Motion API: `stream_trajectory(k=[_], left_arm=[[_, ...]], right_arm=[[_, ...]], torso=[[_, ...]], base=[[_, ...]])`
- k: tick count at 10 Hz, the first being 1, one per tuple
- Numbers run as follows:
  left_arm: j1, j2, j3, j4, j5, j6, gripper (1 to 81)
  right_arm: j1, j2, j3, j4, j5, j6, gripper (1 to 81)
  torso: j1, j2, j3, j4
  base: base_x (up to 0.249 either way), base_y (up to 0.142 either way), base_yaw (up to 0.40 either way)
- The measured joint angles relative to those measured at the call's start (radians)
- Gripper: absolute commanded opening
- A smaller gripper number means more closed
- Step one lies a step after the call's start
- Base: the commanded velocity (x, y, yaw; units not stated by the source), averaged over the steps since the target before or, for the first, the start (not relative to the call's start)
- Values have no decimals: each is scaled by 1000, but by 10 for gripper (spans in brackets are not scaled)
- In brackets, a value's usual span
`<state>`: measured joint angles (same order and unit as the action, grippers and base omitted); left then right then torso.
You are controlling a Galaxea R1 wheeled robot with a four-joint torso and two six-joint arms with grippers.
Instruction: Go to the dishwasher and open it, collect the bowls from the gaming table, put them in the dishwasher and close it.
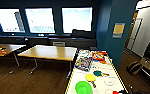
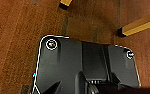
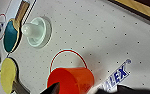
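In the head view, the gaming table [image 1: 116,72], white-topped with yellow edging, runs away from the camera at the lower right. A lime-green bowl [image 1: 83,87] sits on its near end, close to the left edge. Just beyond it lie a yellow paddle [image 1: 90,78] and a green paddle [image 1: 98,73], then a colourful box [image 1: 83,63] and a red box [image 1: 99,55] farther along. Two wooden-topped tables [image 1: 49,52] stand to the left on the dark wood floor [image 1: 28,82], below three bright windows [image 1: 41,20].

The left wrist view looks straight down on the wood floor [image 2: 13,37], with two yellow-wood table legs [image 2: 138,26] ending on it. Whether the left gripper is wide or narrow cannot be told.

The right wrist view looks down on the perforated white tabletop [image 3: 111,32]. An orange-red cup-shaped piece [image 3: 71,80] stands on a red circle marking, close under the camera. A pale green air-hockey pusher [image 3: 37,31] stands beside the green paddle [image 3: 10,36], with the yellow paddle [image 3: 8,75] next to that. The right gripper's opening cannot be told.
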<state>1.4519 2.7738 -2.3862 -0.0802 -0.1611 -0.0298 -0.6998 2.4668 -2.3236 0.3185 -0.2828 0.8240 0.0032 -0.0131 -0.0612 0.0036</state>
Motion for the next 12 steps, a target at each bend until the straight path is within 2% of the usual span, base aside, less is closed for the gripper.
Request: stream_trajectory(k=[5, 9, 12], left_arm=[[0, 3, 0, 0, 0, 0, 811], [0, 2, -2, 0, 0, 0, 811], [-1, 2, -2, 0, 0, 0, 811]], right_arm=[[-15, 4, -2, 0, 3, 0, 811], [-16, 60, -39, 0, 5, 0, 811], [-32, 70, -49, 0, 10, 0, 811]], torso=[[0, 0, 0, 0], [0, 0, 0, 0], [0, 0, 0, 0]], base=[[0, 0, 0], [0, 0, 0], [0, 0, 0]])
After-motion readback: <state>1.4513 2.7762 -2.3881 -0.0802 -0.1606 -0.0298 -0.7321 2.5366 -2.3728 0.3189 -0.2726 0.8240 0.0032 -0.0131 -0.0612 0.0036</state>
